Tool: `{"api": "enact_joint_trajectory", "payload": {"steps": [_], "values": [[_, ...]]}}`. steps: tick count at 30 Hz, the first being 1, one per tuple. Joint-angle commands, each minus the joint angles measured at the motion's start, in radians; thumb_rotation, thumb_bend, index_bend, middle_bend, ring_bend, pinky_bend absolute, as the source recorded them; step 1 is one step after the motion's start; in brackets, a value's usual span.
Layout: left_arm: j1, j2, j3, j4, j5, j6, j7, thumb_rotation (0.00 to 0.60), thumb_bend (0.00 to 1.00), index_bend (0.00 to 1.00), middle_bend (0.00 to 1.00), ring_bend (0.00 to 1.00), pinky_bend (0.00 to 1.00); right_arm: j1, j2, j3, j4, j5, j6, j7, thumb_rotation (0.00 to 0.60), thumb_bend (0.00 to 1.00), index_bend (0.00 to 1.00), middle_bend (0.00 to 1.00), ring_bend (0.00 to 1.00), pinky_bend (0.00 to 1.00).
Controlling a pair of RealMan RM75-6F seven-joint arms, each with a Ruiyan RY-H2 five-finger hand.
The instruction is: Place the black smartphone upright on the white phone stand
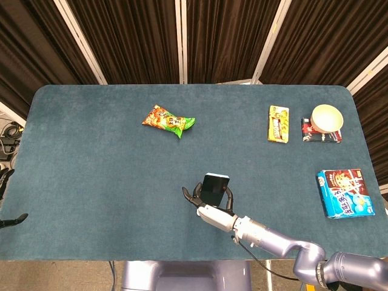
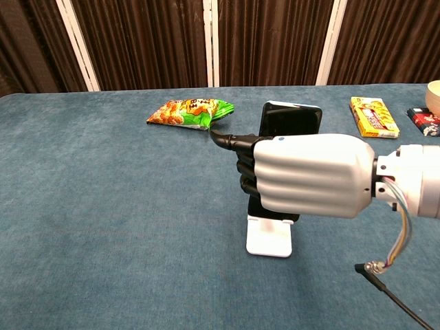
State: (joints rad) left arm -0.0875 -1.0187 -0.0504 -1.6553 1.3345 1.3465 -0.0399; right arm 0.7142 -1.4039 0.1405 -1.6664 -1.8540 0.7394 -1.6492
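Observation:
The black smartphone stands upright, its lower end down at the ledge of the white phone stand. My right hand grips the phone from the side, fingers curled around its middle. In the head view the phone rises just beyond the right hand, and together they hide the stand. Only dark fingertips of my left hand show at the table's left edge, spread apart and holding nothing.
A green-and-orange snack bag lies at the back left of centre. At the back right are a yellow box, a cream bowl and a dark packet. A blue box sits near the right edge. A loose cable trails under my right wrist.

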Motion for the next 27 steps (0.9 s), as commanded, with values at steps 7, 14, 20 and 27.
{"api": "enact_joint_trajectory", "payload": {"steps": [7, 14, 20, 27], "values": [[0.0, -0.001, 0.0, -0.001, 0.001, 0.0, 0.001, 0.6, 0.0, 0.0, 0.0, 0.0, 0.0, 0.0, -0.009, -0.009, 0.011, -0.004, 0.005, -0.001, 0.6, 0.5, 0.57, 0.52, 0.37, 0.14], [-0.001, 0.0, 0.001, -0.001, 0.001, -0.001, 0.001, 0.6, 0.0, 0.0, 0.0, 0.0, 0.0, -0.006, -0.016, -0.008, 0.013, 0.003, 0.016, -0.004, 0.6, 0.36, 0.39, 0.34, 0.3, 0.16], [-0.002, -0.001, 0.001, 0.0, -0.002, -0.003, 0.004, 0.6, 0.0, 0.0, 0.0, 0.0, 0.0, -0.013, -0.019, -0.01, 0.009, 0.001, 0.041, 0.012, 0.6, 0.25, 0.28, 0.22, 0.2, 0.13], [-0.001, -0.001, 0.003, -0.003, 0.002, 0.0, 0.006, 0.6, 0.0, 0.0, 0.0, 0.0, 0.0, -0.022, -0.004, -0.023, 0.007, -0.029, 0.089, 0.049, 0.6, 0.25, 0.27, 0.2, 0.18, 0.13]]}}
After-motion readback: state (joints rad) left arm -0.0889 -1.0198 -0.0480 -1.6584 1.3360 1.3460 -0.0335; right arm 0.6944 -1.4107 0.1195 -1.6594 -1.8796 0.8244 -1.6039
